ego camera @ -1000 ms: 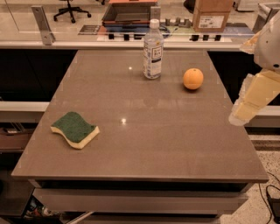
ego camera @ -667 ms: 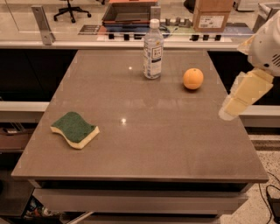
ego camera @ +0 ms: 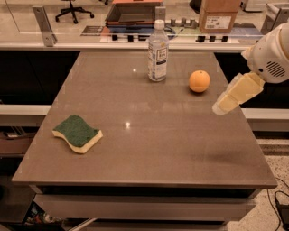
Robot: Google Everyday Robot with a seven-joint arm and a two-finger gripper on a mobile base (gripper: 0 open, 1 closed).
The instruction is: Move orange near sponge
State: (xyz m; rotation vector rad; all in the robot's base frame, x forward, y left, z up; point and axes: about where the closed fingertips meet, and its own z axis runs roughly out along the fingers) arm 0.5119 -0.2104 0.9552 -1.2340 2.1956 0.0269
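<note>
The orange [ego camera: 199, 81] sits on the brown table [ego camera: 149, 149] at the far right, to the right of the clear water bottle [ego camera: 158, 51]. The sponge [ego camera: 77, 133], dark green on top with a pale yellow base, lies near the table's left front. My gripper [ego camera: 222, 106], pale yellow, hangs above the table's right edge, a little to the right of and nearer than the orange, apart from it. It holds nothing that I can see.
The white arm housing [ego camera: 271, 54] enters from the upper right. Behind the table runs a counter with a cardboard box [ego camera: 220, 16], a dark tray [ego camera: 133, 12] and an office chair [ego camera: 72, 8] farther back.
The gripper has moved left and slightly down, from beyond the table's right edge to over it, closer to the orange. The orange, bottle and sponge have not moved.
</note>
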